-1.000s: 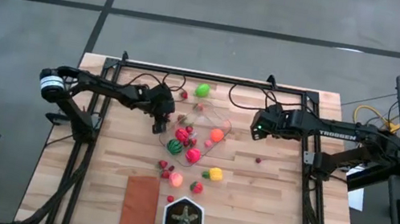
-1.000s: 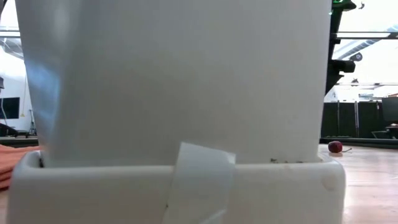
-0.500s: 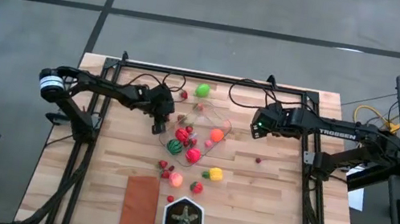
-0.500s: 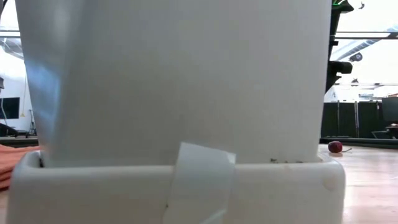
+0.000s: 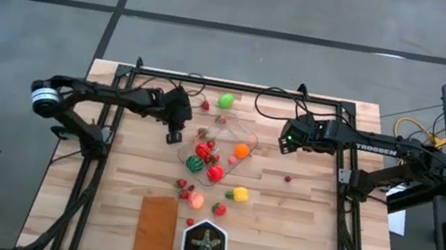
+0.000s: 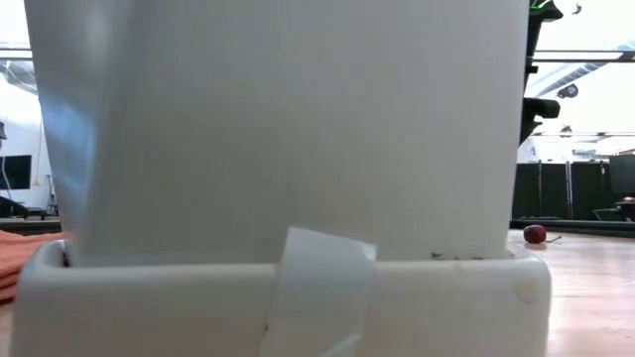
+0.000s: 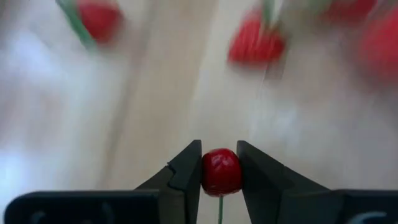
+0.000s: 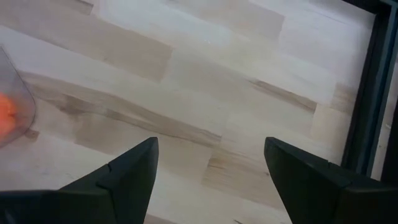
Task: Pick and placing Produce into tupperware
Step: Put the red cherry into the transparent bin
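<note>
The tupperware (image 5: 221,146) sits mid-table, its rim open to the robot's left. The left gripper (image 7: 219,171), just beside that rim, is clamped on a red cherry (image 7: 221,171). The right gripper (image 8: 211,163) waits with fingers apart near the opposite rim. Loose produce (image 5: 239,194) lies nearby; a potted plant (image 5: 204,246) stands well apart.

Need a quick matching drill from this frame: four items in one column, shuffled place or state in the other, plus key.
Items:
1. left end effector
2. right end effector
3. plant pot
4. orange cloth

States:
A. open, above bare wood
B. near table edge, left of the pot
C. shut on a red cherry
D. white, holds a green star-shaped plant

Pairs: 1-C, 2-A, 3-D, 4-B
</note>
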